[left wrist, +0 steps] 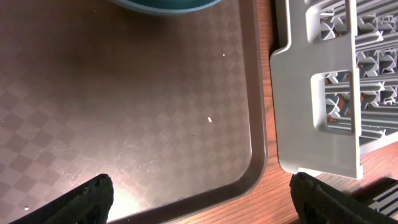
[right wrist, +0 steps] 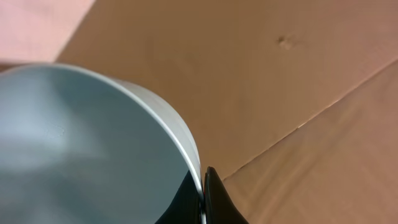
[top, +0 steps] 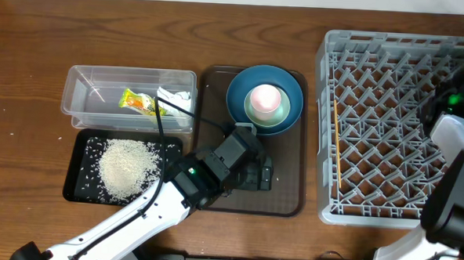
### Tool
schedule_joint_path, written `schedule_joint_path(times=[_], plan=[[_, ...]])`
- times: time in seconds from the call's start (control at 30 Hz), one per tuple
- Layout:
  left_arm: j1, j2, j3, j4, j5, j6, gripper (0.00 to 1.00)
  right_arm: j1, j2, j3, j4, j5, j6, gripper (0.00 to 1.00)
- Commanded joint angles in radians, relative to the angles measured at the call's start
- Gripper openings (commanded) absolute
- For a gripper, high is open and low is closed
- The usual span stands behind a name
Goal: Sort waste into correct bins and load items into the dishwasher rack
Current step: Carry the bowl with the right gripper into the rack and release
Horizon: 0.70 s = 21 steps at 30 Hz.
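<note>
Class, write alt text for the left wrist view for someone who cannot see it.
A nearly bare brown tray fills the view, a few rice grains on it, between the fingertips of the open left gripper. Blue plate at top edge; grey rack at right.

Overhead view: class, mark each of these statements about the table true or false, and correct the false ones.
1. The loose rice lies in the black tray. True: the rice is heaped in the black tray.
2. The snack wrapper lies on the brown tray. False: the snack wrapper is inside the clear tub.
3. The pink cup sits in the mint-green bowl, which rests on the blue plate. True: pink cup, mint-green bowl and blue plate are stacked.
4. The left gripper holds the pink cup. False: the left gripper is open and empty over a bare part of the brown tray.
</note>
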Motion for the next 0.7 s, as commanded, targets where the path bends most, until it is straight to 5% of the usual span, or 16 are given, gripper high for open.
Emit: schedule_joint_path(times=[0.0, 0.53, 0.67], plan=[[-0.001, -0.013, 0.025, -0.002, -0.005, 0.001, 0.93, -0.006, 0.063, 0.005, 0.021, -0.03, -0.053, 0.01], [-0.001, -0.013, 0.025, -0.002, -0.005, 0.001, 0.93, 0.137, 0.186, 0.005, -0.018, 0.017, -0.05, 0.01], [-0.001, -0.013, 0.025, -0.002, -0.005, 0.001, 0.93, 0.169, 0.186, 0.005, -0.025, 0.073, -0.049, 0.12]])
